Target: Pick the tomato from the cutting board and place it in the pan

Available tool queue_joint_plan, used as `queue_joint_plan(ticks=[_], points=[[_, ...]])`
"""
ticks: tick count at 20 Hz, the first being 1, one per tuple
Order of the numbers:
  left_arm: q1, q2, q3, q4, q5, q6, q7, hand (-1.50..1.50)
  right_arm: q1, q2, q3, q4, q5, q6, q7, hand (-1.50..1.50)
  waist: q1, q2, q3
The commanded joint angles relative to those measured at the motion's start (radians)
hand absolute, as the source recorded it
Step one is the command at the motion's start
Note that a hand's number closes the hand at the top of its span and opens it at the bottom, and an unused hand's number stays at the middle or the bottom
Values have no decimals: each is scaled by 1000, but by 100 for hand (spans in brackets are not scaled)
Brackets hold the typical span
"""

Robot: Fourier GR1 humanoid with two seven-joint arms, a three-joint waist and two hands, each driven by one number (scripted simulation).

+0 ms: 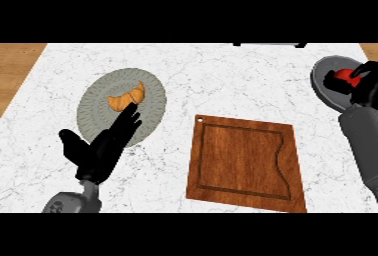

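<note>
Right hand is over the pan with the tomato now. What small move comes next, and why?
Probably open the right hand and let go. The tomato already sits over the pan, inside its rim, and the cutting board is bare, so only the release seems left. How high it hangs above the pan's floor cannot be told, so lower a little first if unsure.

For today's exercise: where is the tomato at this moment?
In the head view the tomato sits at the far right, inside the pan, with the right hand curled round it; the cutting board lies apart, lower left of it.
</note>
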Motion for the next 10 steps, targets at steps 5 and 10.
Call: queue_joint_plan(ticks=[5, 10], points=[[-41, -20, 14, 42, -4, -5, -17, 0, -26, -102, -120, 151, -135, -63, -245, 150, 8, 10, 3], [-22, -17, -13, -4, -11, -14, 3, 0, -52, -171, -173, 215, -176, -31, -298, 150, 36, 17, 5]])
